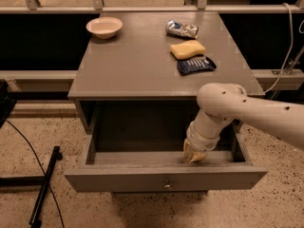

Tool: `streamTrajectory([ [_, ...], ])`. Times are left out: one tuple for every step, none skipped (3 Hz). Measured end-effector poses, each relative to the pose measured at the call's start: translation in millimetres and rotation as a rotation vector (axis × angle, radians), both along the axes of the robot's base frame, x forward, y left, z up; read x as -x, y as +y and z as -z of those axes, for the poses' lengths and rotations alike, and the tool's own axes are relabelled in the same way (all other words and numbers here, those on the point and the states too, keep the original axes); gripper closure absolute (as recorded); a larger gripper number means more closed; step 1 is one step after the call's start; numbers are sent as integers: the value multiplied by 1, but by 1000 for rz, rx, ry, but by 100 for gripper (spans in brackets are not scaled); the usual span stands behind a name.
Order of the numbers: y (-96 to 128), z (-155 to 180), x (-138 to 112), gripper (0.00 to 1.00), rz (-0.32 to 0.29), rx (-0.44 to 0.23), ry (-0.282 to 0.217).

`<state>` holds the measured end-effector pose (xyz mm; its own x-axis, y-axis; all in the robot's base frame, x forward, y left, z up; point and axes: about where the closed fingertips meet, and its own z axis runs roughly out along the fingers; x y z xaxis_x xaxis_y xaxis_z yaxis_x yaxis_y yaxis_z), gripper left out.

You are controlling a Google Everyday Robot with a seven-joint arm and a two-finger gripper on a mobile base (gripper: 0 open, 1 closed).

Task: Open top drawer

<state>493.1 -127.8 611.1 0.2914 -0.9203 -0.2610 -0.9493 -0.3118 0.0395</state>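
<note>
The top drawer [161,178] of the grey cabinet stands pulled far out toward me. Its wide grey front carries a small round metal knob [166,186] at centre, and its grey box interior shows nothing inside. My white arm comes in from the right and bends down into the drawer. My gripper [193,157] points down inside the drawer, just behind the right-centre of the front panel and above the knob's right side. Its tips show just above the front panel's top edge.
On the cabinet top [128,65] lie a white bowl [104,27] at the back left, a silver snack bag [182,29], a yellow sponge [187,49] and a dark blue packet [196,65] at the right. A black stand [45,186] lies on the floor at left.
</note>
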Motion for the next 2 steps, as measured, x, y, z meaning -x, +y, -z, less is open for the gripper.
streamTrajectory([
  [-17,-7,36,100,-14,30,59],
  [-34,-13,66,100,-14,44,111],
])
